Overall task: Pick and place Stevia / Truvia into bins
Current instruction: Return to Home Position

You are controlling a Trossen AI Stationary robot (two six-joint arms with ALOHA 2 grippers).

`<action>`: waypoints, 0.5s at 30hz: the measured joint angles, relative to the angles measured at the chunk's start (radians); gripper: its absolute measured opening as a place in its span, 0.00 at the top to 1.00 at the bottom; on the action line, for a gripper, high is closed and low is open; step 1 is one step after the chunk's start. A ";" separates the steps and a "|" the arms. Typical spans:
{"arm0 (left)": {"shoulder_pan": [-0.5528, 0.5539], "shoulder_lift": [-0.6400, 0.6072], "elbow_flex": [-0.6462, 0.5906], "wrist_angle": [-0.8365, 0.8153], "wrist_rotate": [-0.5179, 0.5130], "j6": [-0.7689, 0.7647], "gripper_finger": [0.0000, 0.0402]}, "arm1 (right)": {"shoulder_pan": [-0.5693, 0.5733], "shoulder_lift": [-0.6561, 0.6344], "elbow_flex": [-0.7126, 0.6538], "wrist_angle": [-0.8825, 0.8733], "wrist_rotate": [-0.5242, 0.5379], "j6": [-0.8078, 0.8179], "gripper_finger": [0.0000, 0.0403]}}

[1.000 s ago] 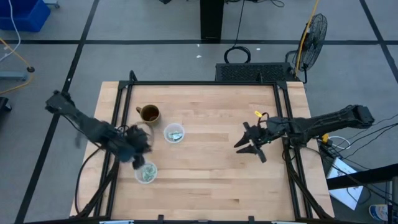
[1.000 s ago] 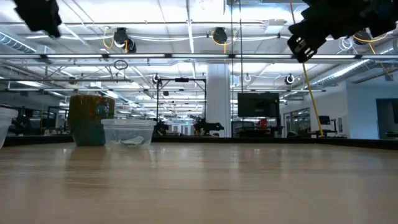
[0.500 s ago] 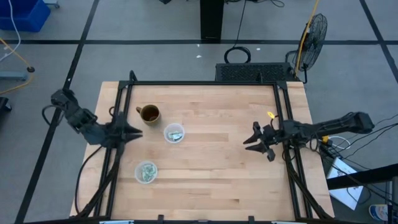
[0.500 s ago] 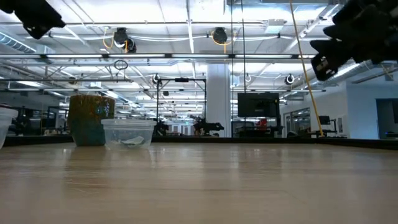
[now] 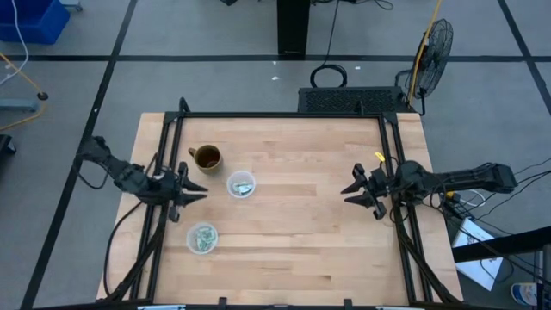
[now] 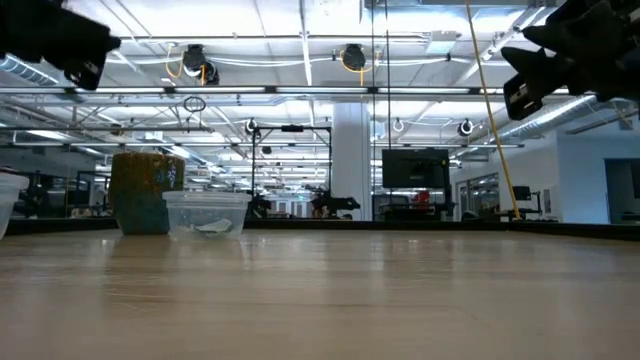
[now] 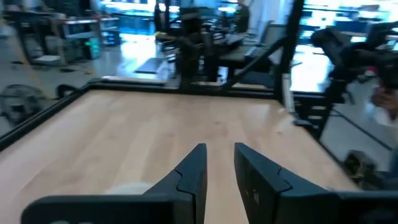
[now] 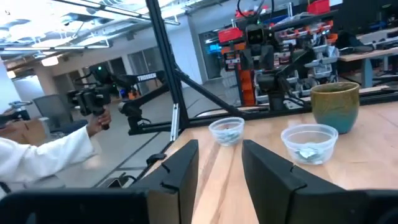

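Observation:
Two clear cups hold the pale green and white sachets. One cup (image 5: 241, 184) stands beside the brown mug (image 5: 207, 158), the other cup (image 5: 203, 238) nearer the table's near edge. The sachets (image 5: 243, 185) lie inside them, and none shows loose on the wood. My left gripper (image 5: 195, 191) is open and empty at the table's left edge, level, pointing right between the two cups. My right gripper (image 5: 351, 191) is open and empty at the right edge, pointing left. The right wrist view shows both cups (image 8: 227, 130) (image 8: 309, 143) far ahead of the fingers.
The mug (image 8: 336, 106) stands on the far side of the cups. Black frame rails (image 5: 396, 215) run along the table's left and right edges under both arms. Bare wood (image 5: 293, 224) lies between the grippers. A person in a white sleeve (image 8: 43, 155) stands beyond the table's near side.
My left gripper has pulled away from above the near cup, going toward the far and left edges. It now hangs level at the left rail. My right gripper has drawn back a little toward the table's right edge. The cups and mug have stayed put.

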 joint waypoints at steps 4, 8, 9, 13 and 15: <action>0.058 -0.074 -0.070 0.006 0.046 0.000 0.79 | -0.034 -0.009 -0.001 -0.034 -0.013 -0.006 0.71; 0.098 -0.139 -0.129 0.025 0.098 -0.004 0.79 | -0.073 -0.008 -0.002 -0.049 -0.012 -0.043 0.71; 0.106 -0.151 -0.142 0.027 0.107 -0.007 0.79 | -0.082 -0.008 -0.002 -0.048 -0.012 -0.055 0.71; 0.125 -0.166 -0.180 0.074 0.131 -0.001 0.79 | -0.116 -0.008 -0.003 -0.049 -0.011 -0.097 0.71; 0.130 -0.163 -0.194 0.127 0.166 0.055 0.79 | -0.128 -0.008 -0.003 -0.050 -0.009 -0.112 0.71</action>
